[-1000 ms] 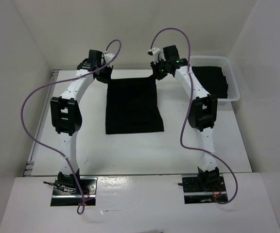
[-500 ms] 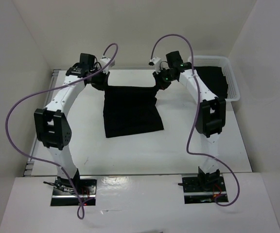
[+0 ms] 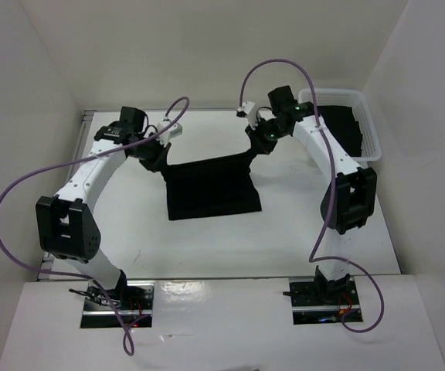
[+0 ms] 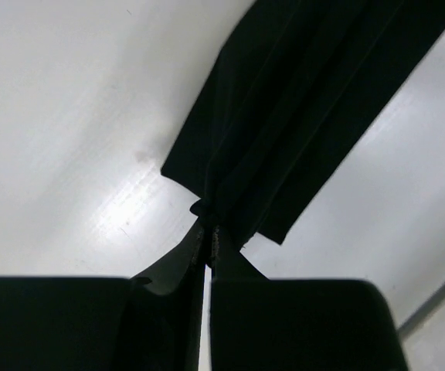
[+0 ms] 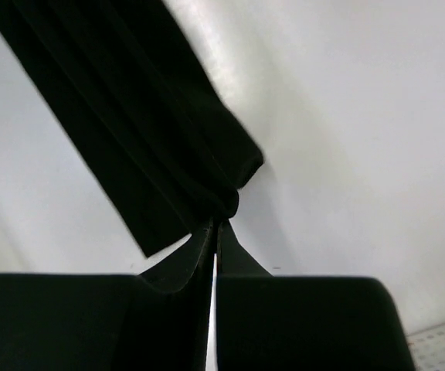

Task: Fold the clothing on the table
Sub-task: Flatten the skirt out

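The black clothing [image 3: 211,189] lies in the middle of the white table [image 3: 284,239], its far edge lifted off the surface. My left gripper [image 3: 161,165] is shut on the clothing's far left corner. My right gripper [image 3: 252,151] is shut on its far right corner. Between them the raised edge sags slightly. In the left wrist view the jaws [image 4: 207,220] pinch bunched black clothing [image 4: 300,100] that hangs away over the table. The right wrist view shows its jaws [image 5: 218,220] closed on a gathered fold of clothing [image 5: 137,131].
A white lattice basket [image 3: 368,124] with more black fabric inside stands at the far right corner of the table. White walls enclose the table on three sides. Purple cables loop above both arms.
Both grippers have pulled the clothing's far edge toward the near side and lifted it, so the visible black area is shorter. Both arms have drawn back from the far wall.
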Tool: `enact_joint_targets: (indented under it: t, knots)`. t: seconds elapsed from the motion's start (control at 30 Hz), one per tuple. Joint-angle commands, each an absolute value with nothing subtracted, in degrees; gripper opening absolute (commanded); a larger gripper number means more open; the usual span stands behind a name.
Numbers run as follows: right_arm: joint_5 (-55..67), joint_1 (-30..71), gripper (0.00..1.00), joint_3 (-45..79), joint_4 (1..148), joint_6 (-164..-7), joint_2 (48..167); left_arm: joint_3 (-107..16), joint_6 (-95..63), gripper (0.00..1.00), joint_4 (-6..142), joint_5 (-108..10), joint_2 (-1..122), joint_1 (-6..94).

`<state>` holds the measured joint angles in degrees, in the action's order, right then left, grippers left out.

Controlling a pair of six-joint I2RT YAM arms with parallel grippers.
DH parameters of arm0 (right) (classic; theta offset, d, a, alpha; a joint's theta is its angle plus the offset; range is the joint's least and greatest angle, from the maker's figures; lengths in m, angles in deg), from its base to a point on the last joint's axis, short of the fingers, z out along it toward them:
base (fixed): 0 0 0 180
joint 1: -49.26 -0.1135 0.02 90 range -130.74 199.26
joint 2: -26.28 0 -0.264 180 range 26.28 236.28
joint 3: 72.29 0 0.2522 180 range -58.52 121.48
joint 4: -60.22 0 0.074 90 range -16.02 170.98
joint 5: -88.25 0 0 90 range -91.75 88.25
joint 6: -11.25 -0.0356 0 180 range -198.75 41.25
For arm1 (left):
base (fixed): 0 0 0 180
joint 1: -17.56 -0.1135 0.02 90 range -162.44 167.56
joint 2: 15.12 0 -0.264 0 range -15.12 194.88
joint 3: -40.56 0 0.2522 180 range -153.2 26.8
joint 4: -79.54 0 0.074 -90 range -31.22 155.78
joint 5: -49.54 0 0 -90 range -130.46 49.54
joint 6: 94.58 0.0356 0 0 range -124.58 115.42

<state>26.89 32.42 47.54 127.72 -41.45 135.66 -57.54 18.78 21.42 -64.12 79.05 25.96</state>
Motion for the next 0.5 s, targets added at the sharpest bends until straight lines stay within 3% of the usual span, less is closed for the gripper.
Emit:
enact_joint_targets:
  t: [0.0, 0.13, 0.2, 0.23, 0.3, 0.37, 0.47]
  knots:
    - [22.51, 31.34, 0.02, 45.46, 136.98, -35.25, 132.02, -56.26, 25.21, 0.01, 14.46, -61.38, 74.97, 24.76]
    - [20.75, 28.43, 0.09, 43.00, 141.47, -32.71, 131.49, -53.89, 27.67, 0.02, 11.47, -59.97, 72.59, 24.76]
    - [19.26, 26.42, 0.27, 41.76, 143.41, -31.56, 131.49, -53.36, 29.00, 0.07, 9.27, -59.97, 71.98, 24.76]
    - [17.95, 25.80, 0.51, 40.71, 144.64, -31.56, 131.49, -52.75, 29.87, 0.11, 8.66, -59.97, 71.46, 24.76]
    - [16.71, 24.39, 0.67, 39.04, 145.17, -31.56, 130.79, -51.96, 30.49, 0.19, 6.81, -59.45, 71.45, 24.76]
    - [15.91, 24.38, 0.73, 38.25, 145.18, -30.95, 130.09, -51.34, 31.11, 0.26, 4.97, -58.83, 71.45, 24.76]
    - [14.69, 23.86, 0.74, 38.24, 145.18, -30.94, 130.08, -50.81, 31.63, 0.29, 4.43, -58.83, 69.44, 24.76]
